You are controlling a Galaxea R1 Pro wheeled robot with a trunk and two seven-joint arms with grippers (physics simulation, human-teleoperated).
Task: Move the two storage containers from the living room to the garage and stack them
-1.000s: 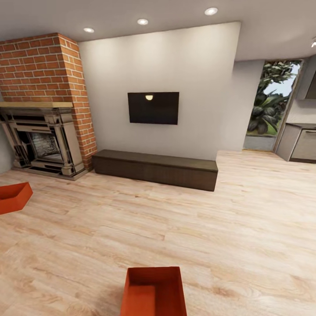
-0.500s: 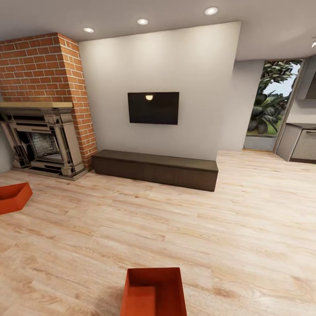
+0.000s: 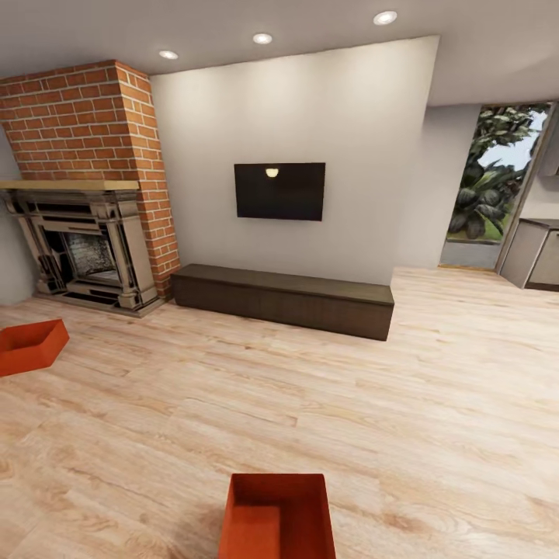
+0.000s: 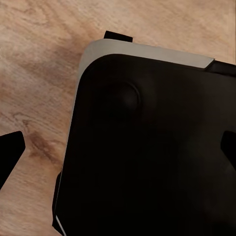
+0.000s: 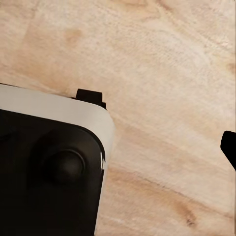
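Head view of the living room, with light wood plank floor across the lower half. One orange-red storage container sits on the planks at the bottom centre of the frame, open side up, its near end cut off by the picture's edge. The second storage container lies well apart from the first, at the left edge, on the planks in front of the fireplace; it too is cropped by the frame. The red brick fireplace stands at left, with a dark metal surround and a pale mantel. Just beside it, along a pale wall, runs a long dark low cabinet, and above the cabinet hangs a black wall TV. At far right a tall window shows green foliage, next to grey kitchen cabinets. Three recessed ceiling lights are lit.

Left wrist view: the robot's black base with a pale grey rim over wood planks; dark fingertip edges of the left gripper show at both sides, spread wide and holding nothing.

Right wrist view: a corner of the same base over the planks; one dark fingertip of the right gripper shows at the edge, so whether that gripper is spread or pressed together cannot be told.
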